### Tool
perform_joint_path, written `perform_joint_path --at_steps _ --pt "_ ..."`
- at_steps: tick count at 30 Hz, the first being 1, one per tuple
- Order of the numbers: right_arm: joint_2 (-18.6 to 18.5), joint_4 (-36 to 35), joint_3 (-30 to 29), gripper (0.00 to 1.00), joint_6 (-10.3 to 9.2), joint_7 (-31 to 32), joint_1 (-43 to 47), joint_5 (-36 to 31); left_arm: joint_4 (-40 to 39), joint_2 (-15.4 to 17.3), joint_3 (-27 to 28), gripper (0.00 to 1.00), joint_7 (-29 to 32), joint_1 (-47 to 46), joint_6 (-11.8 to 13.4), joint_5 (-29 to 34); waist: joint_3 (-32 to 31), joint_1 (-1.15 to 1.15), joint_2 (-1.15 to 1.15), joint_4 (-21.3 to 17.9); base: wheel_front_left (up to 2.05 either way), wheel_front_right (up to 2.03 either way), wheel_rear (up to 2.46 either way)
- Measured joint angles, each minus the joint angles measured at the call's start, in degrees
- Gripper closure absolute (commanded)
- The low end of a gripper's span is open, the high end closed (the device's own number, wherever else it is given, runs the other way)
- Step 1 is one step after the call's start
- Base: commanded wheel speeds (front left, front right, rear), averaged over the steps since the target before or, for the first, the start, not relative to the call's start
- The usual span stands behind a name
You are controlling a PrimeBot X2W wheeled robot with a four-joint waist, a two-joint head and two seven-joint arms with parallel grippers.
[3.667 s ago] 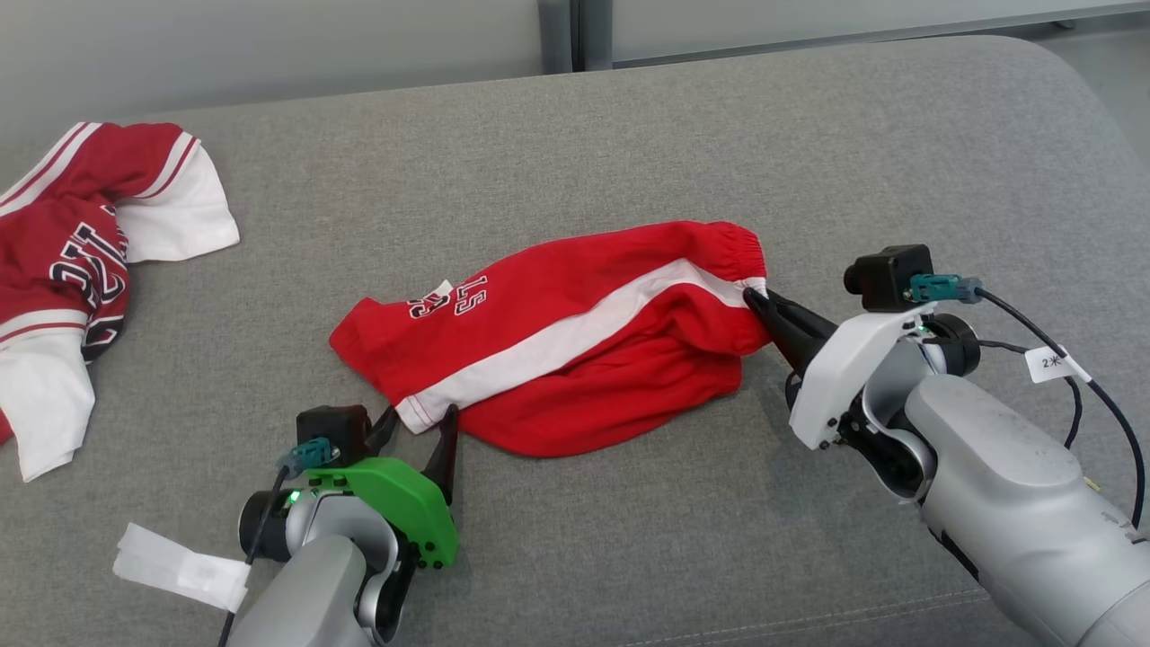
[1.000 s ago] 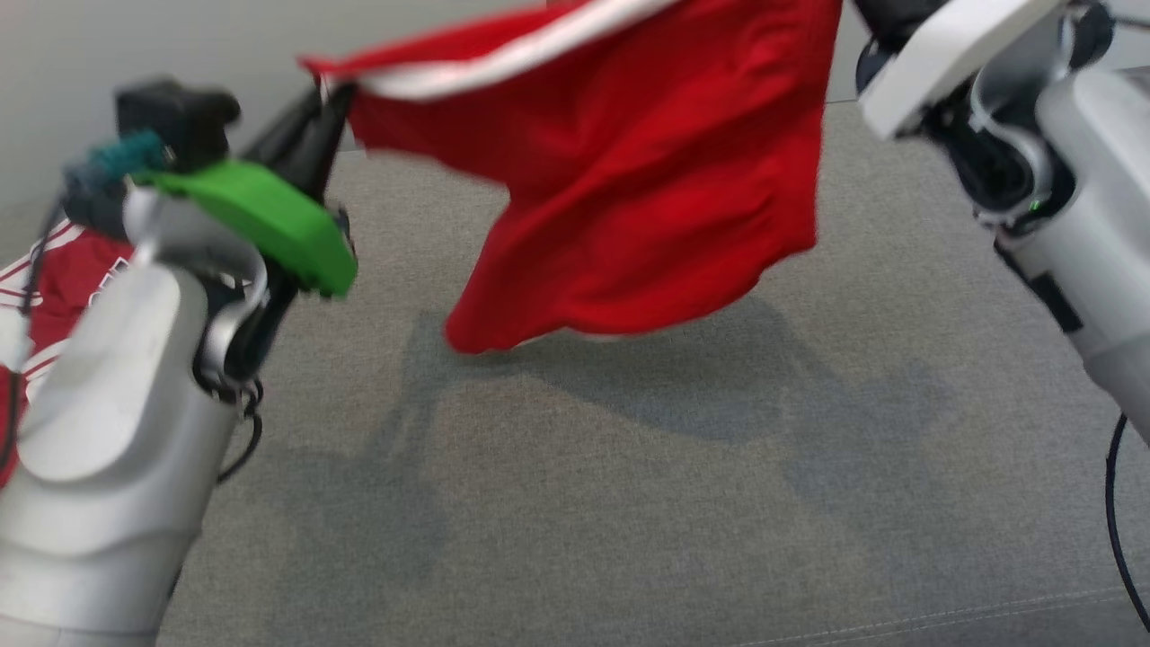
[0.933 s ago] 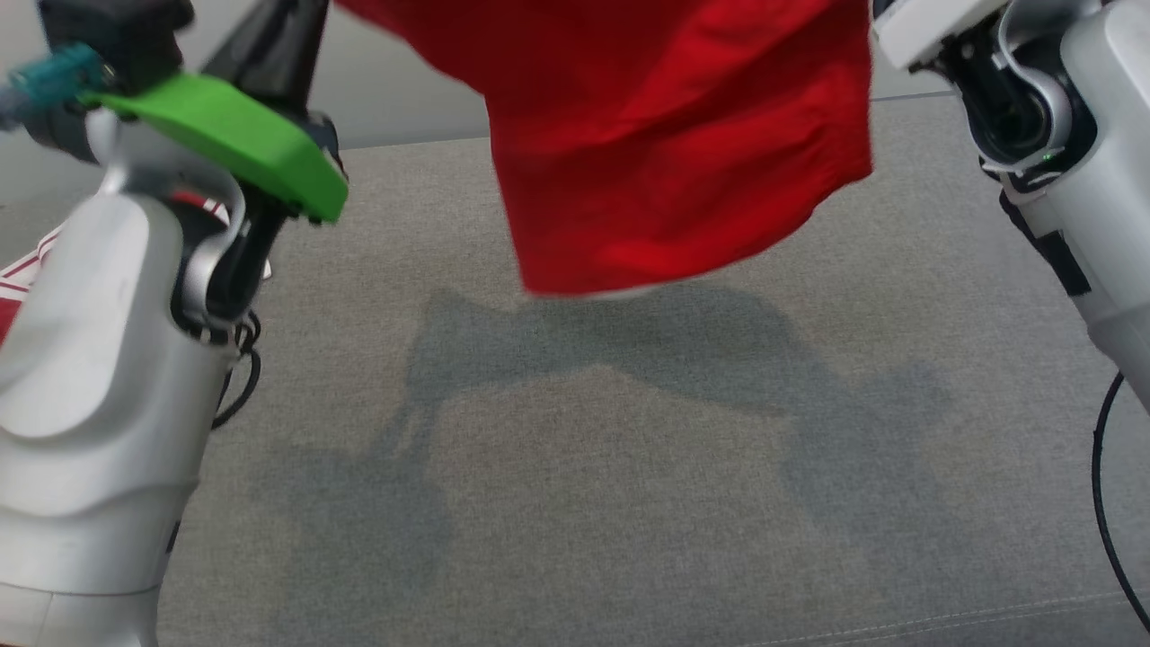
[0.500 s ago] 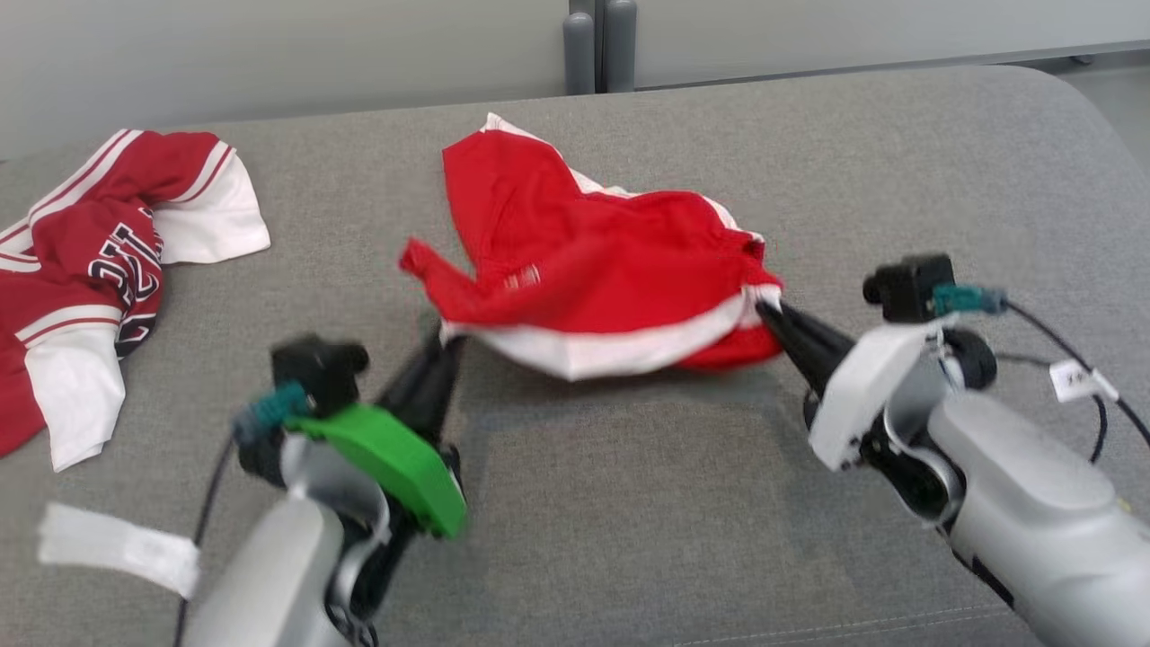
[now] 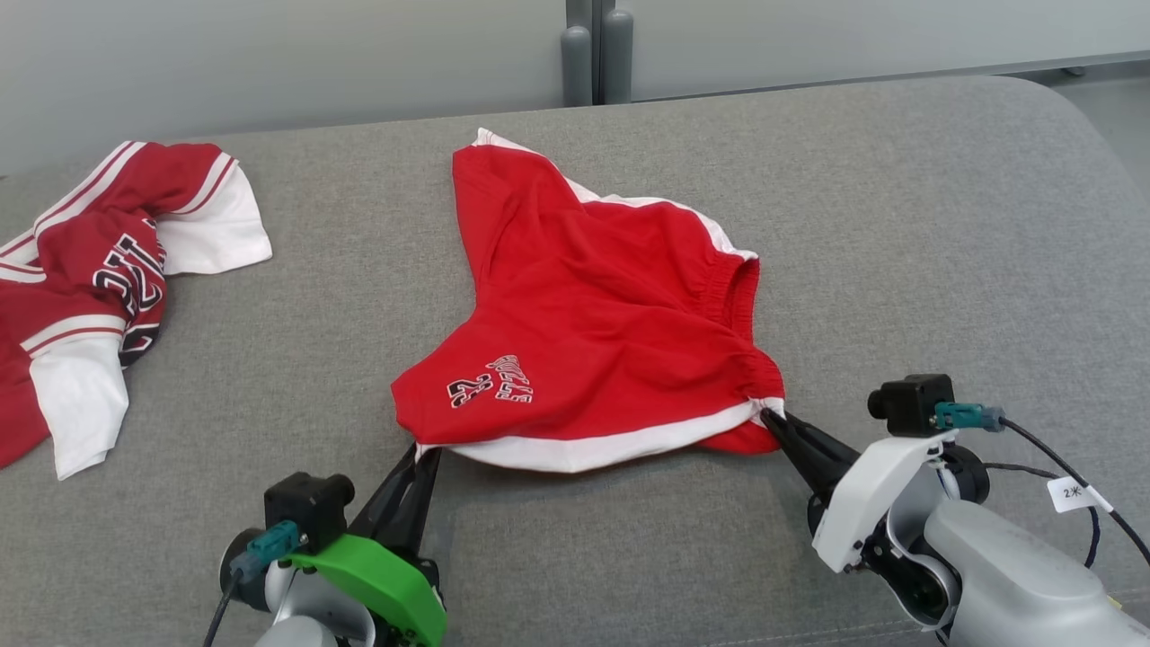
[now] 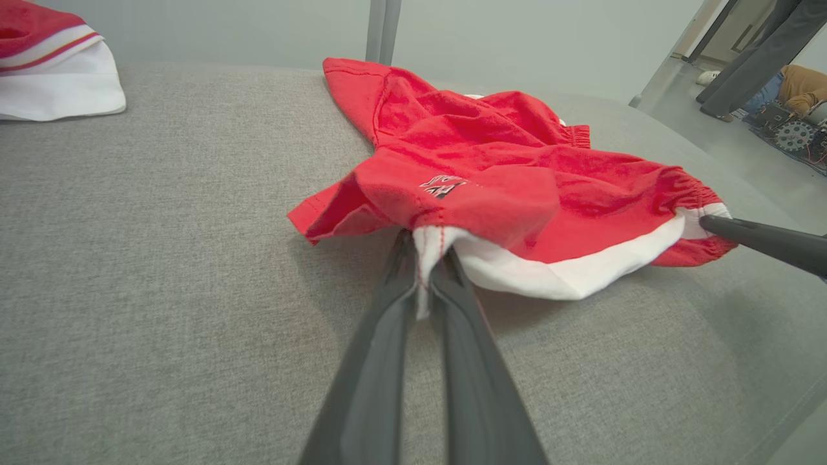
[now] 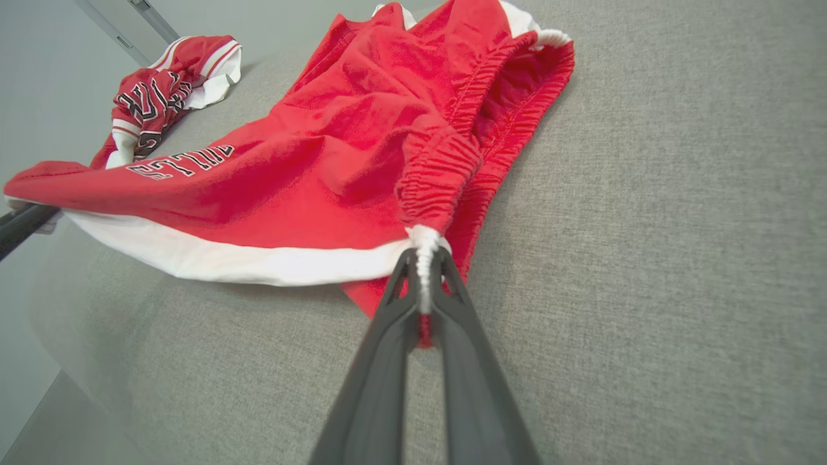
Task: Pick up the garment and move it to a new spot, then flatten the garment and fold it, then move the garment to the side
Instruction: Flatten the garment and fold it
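The garment (image 5: 593, 314), red shorts with a white side stripe and an elastic waistband, lies spread but wrinkled on the grey cushion (image 5: 898, 225). My left gripper (image 5: 420, 452) is shut on its near left hem corner, low at the surface. My right gripper (image 5: 773, 420) is shut on the white end of the waistband at the near right. The white stripe stretches between the two grips. In the left wrist view the left gripper (image 6: 423, 252) pinches white hem cloth of the garment (image 6: 504, 174). In the right wrist view the right gripper (image 7: 423, 258) pinches the gathered waistband of the garment (image 7: 336, 142).
A red-and-white jersey (image 5: 90, 270) lies crumpled at the cushion's far left. Two grey posts (image 5: 593, 54) stand behind the back edge. The cushion rounds off at the right. A person's legs (image 6: 756, 51) stand far off on the floor.
A second ago both grippers held the garment high in the air. It has since swung down onto the cushion, and both grippers have drawn it toward the near edge, still shut on it.
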Motion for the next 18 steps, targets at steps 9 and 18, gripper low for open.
perform_joint_path --at_steps 9,18 --pt "0.1 -0.4 -1.8 1.0 0.32 -2.3 1.4 0.0 -0.6 -0.8 0.8 1.0 -1.3 4.5 1.5 0.0 -2.4 0.0 0.0 -0.2 0.0 0.0 0.0" --pt "0.1 -7.2 -7.3 1.0 0.34 -3.6 -3.2 -0.7 -10.6 -1.1 6.3 1.0 -2.7 1.4 2.3 0.1 -5.7 0.0 0.0 -0.6 0.0 0.0 0.0"
